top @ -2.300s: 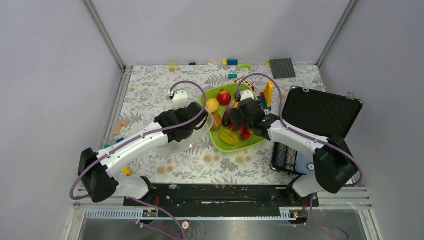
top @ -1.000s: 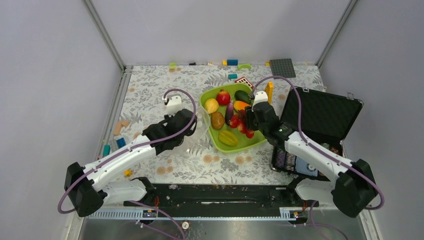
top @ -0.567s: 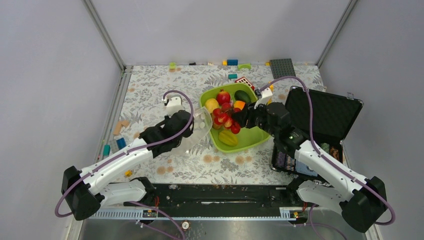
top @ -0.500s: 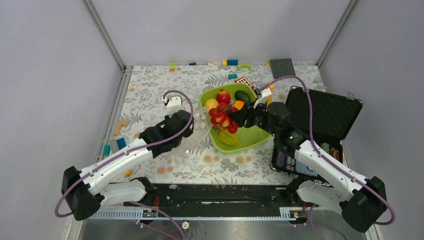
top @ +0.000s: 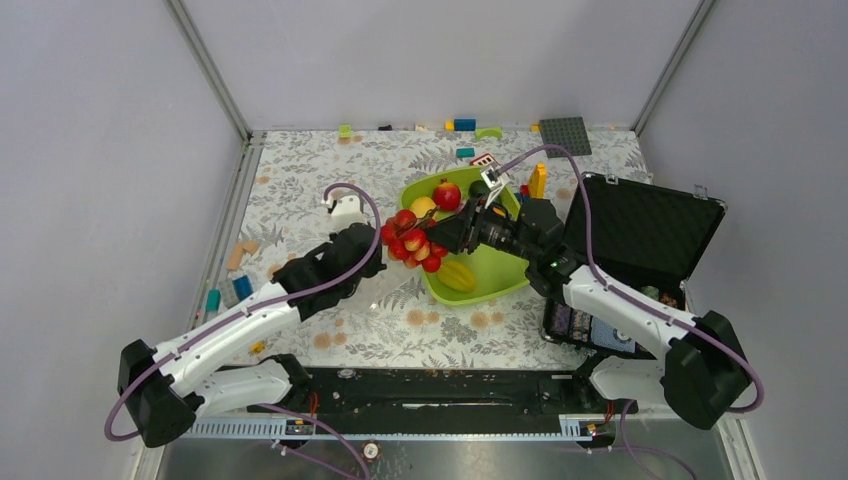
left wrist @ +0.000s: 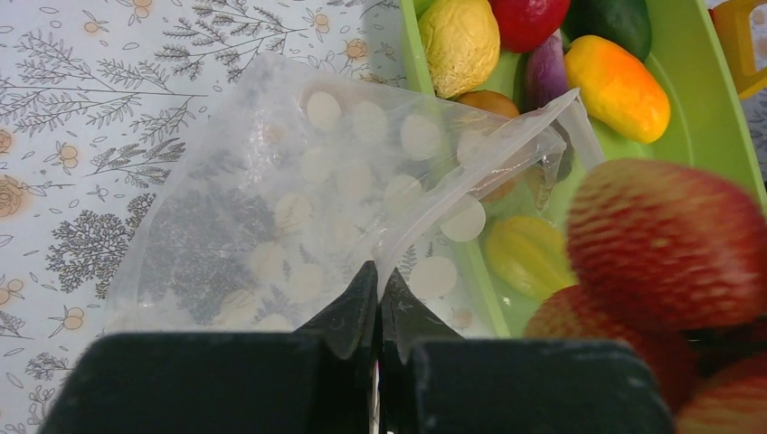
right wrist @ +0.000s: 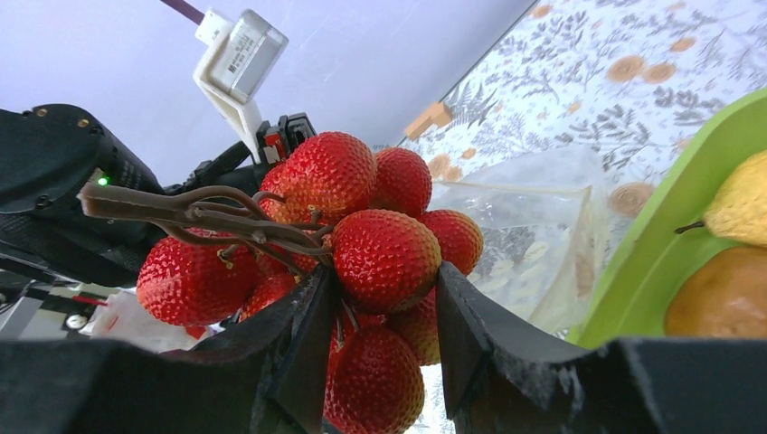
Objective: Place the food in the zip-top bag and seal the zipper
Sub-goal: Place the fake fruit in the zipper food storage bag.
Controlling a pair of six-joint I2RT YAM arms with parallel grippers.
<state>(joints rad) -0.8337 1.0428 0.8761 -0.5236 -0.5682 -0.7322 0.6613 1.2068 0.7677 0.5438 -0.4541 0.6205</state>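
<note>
My right gripper is shut on a red lychee bunch and holds it in the air, just left of the lime-green tray. The bunch hangs over the mouth of the clear zip-top bag with white dots. My left gripper is shut on the bag's mouth edge, where the zipper strip lifts up. In the tray lie a red pomegranate, a lemon, a starfruit, a kiwi and an eggplant.
An open black case stands right of the tray. A yellow block rises right of the tray. A grey baseplate and loose blocks line the back edge. More blocks lie at the left.
My right gripper has lifted the lychee bunch out of the tray and carried it left to the bag's mouth. The left arm has kept its hold on the bag edge.
</note>
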